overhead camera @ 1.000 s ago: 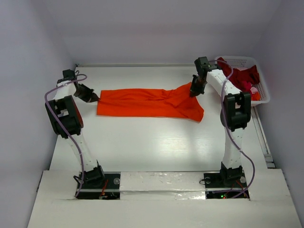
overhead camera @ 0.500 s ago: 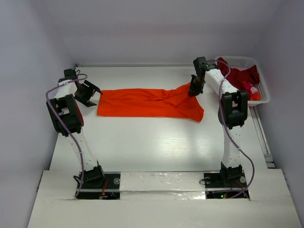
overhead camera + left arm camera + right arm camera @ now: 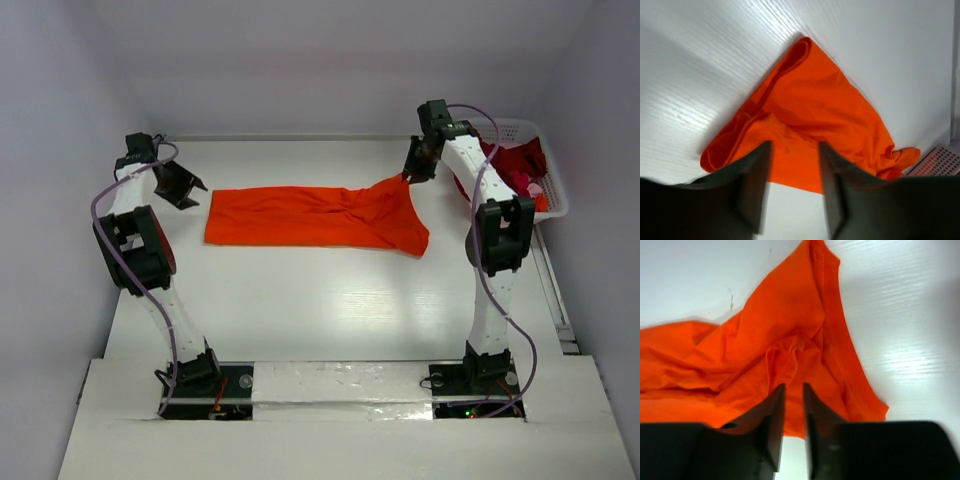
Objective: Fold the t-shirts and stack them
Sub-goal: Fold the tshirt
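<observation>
The shirt (image 3: 310,215) lies on the desk (image 3: 330,300). The left claw (image 3: 186,189), wide, hangs off its 9 o'clock end; the right claw (image 3: 413,170), narrowly parted and empty, over its 2 o'clock corner.

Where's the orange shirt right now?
In the top view, the orange shirt lies stretched across the far middle of the table, with the basket off to its right.

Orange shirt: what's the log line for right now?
orange t-shirt: spread on table | left tool: open, beside it | right tool: open, above its corner
</observation>
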Available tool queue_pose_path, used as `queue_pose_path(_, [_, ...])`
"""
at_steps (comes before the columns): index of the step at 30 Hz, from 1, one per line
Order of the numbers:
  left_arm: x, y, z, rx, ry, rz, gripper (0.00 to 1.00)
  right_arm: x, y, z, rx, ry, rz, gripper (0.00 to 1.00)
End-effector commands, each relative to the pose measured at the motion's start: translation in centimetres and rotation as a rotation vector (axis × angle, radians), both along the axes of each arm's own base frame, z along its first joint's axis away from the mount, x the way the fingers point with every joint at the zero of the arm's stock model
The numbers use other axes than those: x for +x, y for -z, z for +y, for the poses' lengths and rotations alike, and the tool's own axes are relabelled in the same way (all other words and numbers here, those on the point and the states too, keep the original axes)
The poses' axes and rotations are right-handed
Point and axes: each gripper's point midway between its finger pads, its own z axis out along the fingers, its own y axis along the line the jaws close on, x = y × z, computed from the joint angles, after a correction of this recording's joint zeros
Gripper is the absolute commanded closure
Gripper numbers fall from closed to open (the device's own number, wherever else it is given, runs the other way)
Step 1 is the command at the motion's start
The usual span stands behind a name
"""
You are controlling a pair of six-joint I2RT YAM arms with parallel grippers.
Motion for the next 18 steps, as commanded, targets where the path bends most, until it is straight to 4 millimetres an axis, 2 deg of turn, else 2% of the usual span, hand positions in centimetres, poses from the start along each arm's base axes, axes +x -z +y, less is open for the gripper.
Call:
queue_pose_path(1, [-0.9,-4.4,-2.1,0.036,0.052,-0.097,0.65,-2.0,-3.3,1.9,0.050,-0.058,-0.053,0.77])
queue_pose_path(2, [-1.1,-4.2,-2.7,0.038,0.064,-0.094,0.81,-2.5,-3.8,2.6,0.062,-0.077,-0.059,0.78])
queue_pose_path(3, [-1.4,-3.9,-3.9,0.045,0.092,-0.083,0.87,-3.1,-3.7,3.6,0.070,-0.099,-0.051,0.78])
queue_pose_path(4, [-1.7,-3.6,-4.4,0.045,0.103,-0.070,0.89,-3.9,-3.5,5.2,0.068,-0.136,-0.042,0.78])
queue_pose_path(5, [-2.2,-3.0,-4.9,0.048,0.111,-0.053,0.91,-4.6,-3.2,5.9,0.062,-0.150,-0.031,0.78])
queue_pose_path(8, [-2.7,-2.5,-6.2,0.054,0.131,-0.049,0.91,-5.6,-2.8,7.5,0.062,-0.175,-0.024,0.75])
queue_pose_path(12, [-2.8,-1.7,-6.3,0.043,0.124,-0.039,0.90,-6.2,-1.4,9.2,0.103,-0.206,0.008,0.70])
queue_pose_path(14, [-2.8,-1.5,-6.8,0.041,0.135,-0.033,0.90,-6.2,-0.2,9.4,0.101,-0.208,0.037,0.68])
queue_pose_path(18, [-2.7,-1.7,-6.8,0.041,0.136,-0.038,0.89,-5.9,1.1,9.5,0.098,-0.206,0.058,0.68])
